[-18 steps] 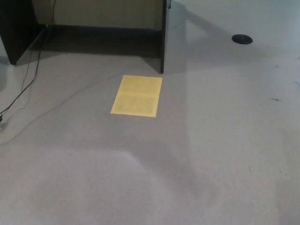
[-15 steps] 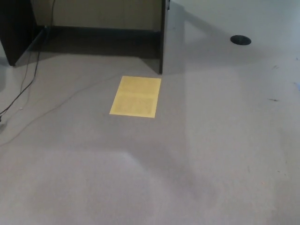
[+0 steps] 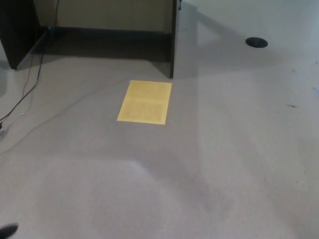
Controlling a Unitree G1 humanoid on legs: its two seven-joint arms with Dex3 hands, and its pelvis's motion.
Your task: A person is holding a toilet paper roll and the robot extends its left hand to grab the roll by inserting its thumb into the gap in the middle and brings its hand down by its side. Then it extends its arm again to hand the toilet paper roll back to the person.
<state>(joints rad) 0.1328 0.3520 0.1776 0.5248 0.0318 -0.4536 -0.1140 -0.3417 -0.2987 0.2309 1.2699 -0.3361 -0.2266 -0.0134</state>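
Note:
Neither the toilet paper roll nor a person shows in the head view. A small black shape pokes in at the bottom left edge and looks like a part of my left hand (image 3: 7, 230); too little of it shows to tell its state. My right hand is out of the picture.
Grey carpet fills the view, with a yellow sheet (image 3: 145, 101) lying flat on it. A dark desk panel (image 3: 174, 37) stands behind the sheet, and another dark panel (image 3: 17, 30) at far left. Thin cables (image 3: 27, 92) trail over the floor at left. A round black floor cover (image 3: 256, 42) sits at upper right.
A small black shape has come in at the bottom left edge. The camera has shifted very slightly; nothing on the floor has moved.

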